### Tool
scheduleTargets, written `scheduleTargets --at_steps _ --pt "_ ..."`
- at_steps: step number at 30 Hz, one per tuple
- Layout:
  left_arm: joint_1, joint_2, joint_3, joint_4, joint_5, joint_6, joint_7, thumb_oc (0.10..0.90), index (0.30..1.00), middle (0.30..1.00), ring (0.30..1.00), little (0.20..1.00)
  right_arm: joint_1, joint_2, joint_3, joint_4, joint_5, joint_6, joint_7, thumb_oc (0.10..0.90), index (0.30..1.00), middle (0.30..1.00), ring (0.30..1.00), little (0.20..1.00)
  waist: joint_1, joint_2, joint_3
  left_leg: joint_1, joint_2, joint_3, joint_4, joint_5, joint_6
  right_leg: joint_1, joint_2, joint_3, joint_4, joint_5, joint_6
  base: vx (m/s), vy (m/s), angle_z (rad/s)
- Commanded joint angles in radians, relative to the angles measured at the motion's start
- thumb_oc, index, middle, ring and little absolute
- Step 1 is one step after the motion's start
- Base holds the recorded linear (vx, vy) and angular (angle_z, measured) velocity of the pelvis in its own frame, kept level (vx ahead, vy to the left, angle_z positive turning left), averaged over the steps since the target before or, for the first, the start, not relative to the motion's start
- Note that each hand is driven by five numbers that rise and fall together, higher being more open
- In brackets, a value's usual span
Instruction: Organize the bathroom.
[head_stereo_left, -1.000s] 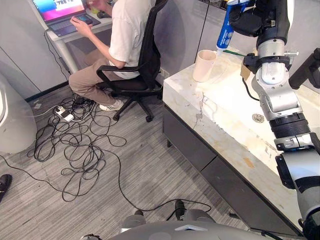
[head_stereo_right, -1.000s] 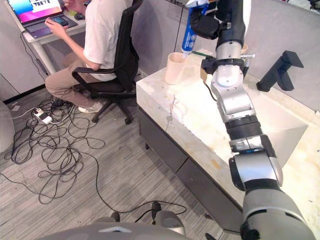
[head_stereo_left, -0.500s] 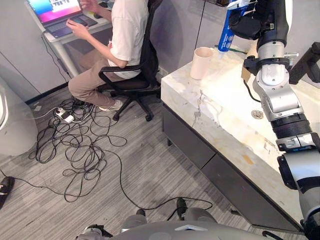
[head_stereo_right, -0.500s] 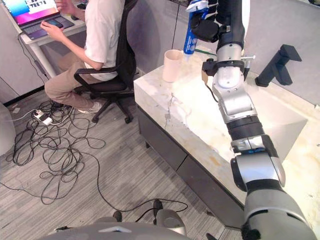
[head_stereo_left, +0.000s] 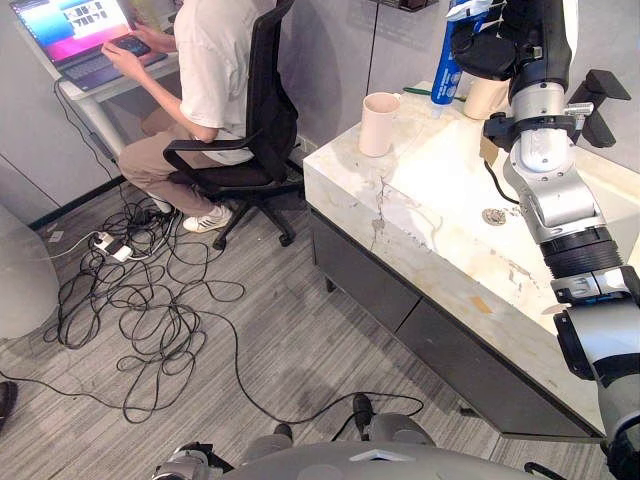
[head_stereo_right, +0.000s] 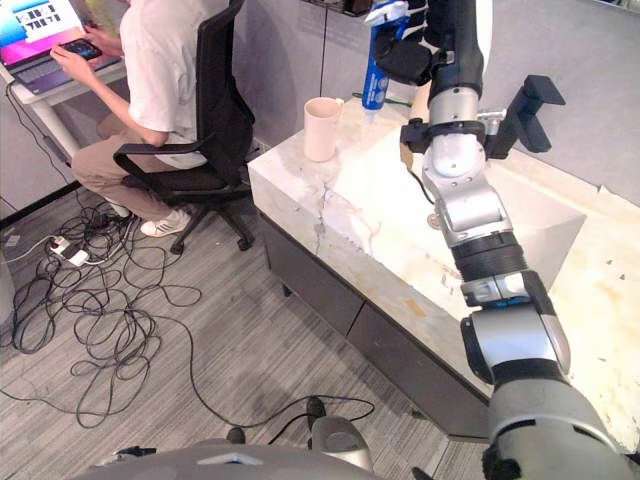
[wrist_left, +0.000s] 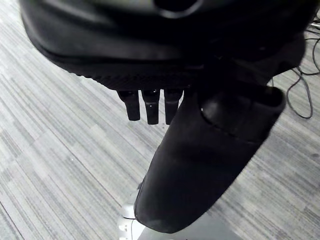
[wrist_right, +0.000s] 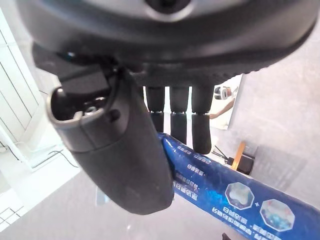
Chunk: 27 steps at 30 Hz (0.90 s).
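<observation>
My right hand (head_stereo_left: 492, 48) is raised over the back of the marble counter (head_stereo_left: 420, 268), shut on a blue toothpaste tube (head_stereo_left: 446, 72) that hangs nearly upright with its white cap down. In the right wrist view the thumb and fingers (wrist_right: 175, 120) curl against the blue tube (wrist_right: 235, 192). A pale pink cup (head_stereo_left: 379, 123) stands on the counter's left corner, apart from the tube. A second beige cup (head_stereo_left: 487, 98) shows behind my forearm. My left hand (wrist_left: 200, 150) hangs over the grey floor, fingers relaxed and holding nothing.
A black faucet (head_stereo_left: 600, 94) stands at the back of the sunken basin, whose drain (head_stereo_left: 493, 216) lies beside my right arm. A person on a black office chair (head_stereo_left: 260, 110) sits at a desk with a laptop. Tangled black cables (head_stereo_left: 150, 300) cover the floor.
The whole picture has shifted, so the camera has moved. My right hand keeps the tube raised at the counter's back. The person's hands have moved at the laptop.
</observation>
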Motion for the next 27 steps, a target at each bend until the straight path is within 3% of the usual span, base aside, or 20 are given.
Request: scheduleTargets --at_steps 1,4,5,7,10,14,17,27 --pt "0.012 0.07 -0.025 0.047 0.028 0.006 0.018 0.8 0.9 0.9 0.9 0.9 -0.111 -0.017 -0.051 -0.117 0.001 -0.119 -0.033 0.4 0.3 0.3 0.3 0.3 0.01 -0.056 -0.066 -0.011 0.098 0.083 0.089 0.054 0.002 0.037 -0.047 0.019 0.026 -0.039 0.021 -0.06 -0.005 0.07" --pt "-0.004 0.074 -0.043 0.015 0.032 0.009 0.003 0.8 0.9 0.9 0.9 0.9 -0.101 0.006 -0.062 -0.142 -0.017 -0.095 -0.057 0.4 0.3 0.3 0.3 0.3 0.007 -0.044 -0.053 -0.017 0.116 0.081 0.042 0.081 -0.003 0.032 -0.032 0.013 0.026 -0.042 0.014 -0.11 0.011 0.12" --pt "-0.038 0.071 -0.065 -0.004 0.064 0.016 -0.019 0.8 0.9 0.9 0.9 0.9 -0.095 0.015 -0.074 -0.135 -0.058 -0.086 -0.073 0.4 0.3 0.3 0.3 0.3 -0.005 -0.037 -0.038 -0.043 0.109 0.117 0.072 0.083 -0.005 0.029 -0.033 0.006 0.017 -0.032 0.009 -0.23 0.058 0.47" --pt "-0.065 0.057 -0.08 0.004 0.067 -0.01 -0.036 0.8 0.9 0.9 0.9 0.9 -0.097 0.017 -0.077 -0.085 -0.07 -0.138 -0.058 0.4 0.3 0.3 0.3 0.3 -0.023 -0.038 -0.03 -0.076 0.074 0.132 0.17 0.041 0.004 0.005 -0.045 -0.006 0.035 -0.027 0.005 -0.24 0.113 1.29" --pt "-0.108 0.033 -0.095 0.006 0.06 -0.012 -0.038 0.8 0.9 0.9 0.9 0.9 -0.088 0.01 -0.088 -0.073 -0.058 -0.177 -0.037 0.4 0.3 0.3 0.3 0.3 -0.052 -0.038 -0.015 -0.107 0.049 0.14 0.268 0.037 0.009 -0.022 -0.044 0.004 0.053 -0.01 0.002 -0.18 0.104 0.61" --pt "-0.187 0.016 -0.127 0.003 0.034 -0.021 -0.019 0.8 0.9 0.9 0.9 0.9 -0.088 0.018 -0.087 -0.095 -0.083 -0.199 -0.073 0.4 0.3 0.3 0.3 0.3 -0.093 -0.027 0.026 -0.104 0.013 0.165 0.169 -0.035 0.053 -0.092 -0.052 0.042 0.065 0.012 0.036 -0.25 0.15 0.33" --pt "-0.172 0.029 -0.124 0.0 0.016 -0.015 0.01 0.8 0.9 0.9 0.9 0.9 -0.062 0.034 -0.091 -0.114 -0.071 -0.206 -0.073 0.4 0.3 0.3 0.3 0.3 -0.095 -0.037 0.046 -0.078 -0.014 0.176 0.153 -0.067 0.082 -0.115 -0.063 0.061 0.06 0.041 0.064 -0.07 0.044 0.0" --pt "-0.152 0.066 -0.097 0.004 0.034 -0.012 0.007 0.8 0.9 0.9 0.9 0.9 -0.029 0.011 -0.127 -0.156 -0.019 -0.197 -0.051 0.4 0.3 0.3 0.3 0.3 -0.096 -0.048 0.049 -0.083 -0.04 0.196 0.2 -0.105 0.108 -0.097 -0.053 0.078 0.057 0.038 0.055 0.01 -0.009 -0.07"
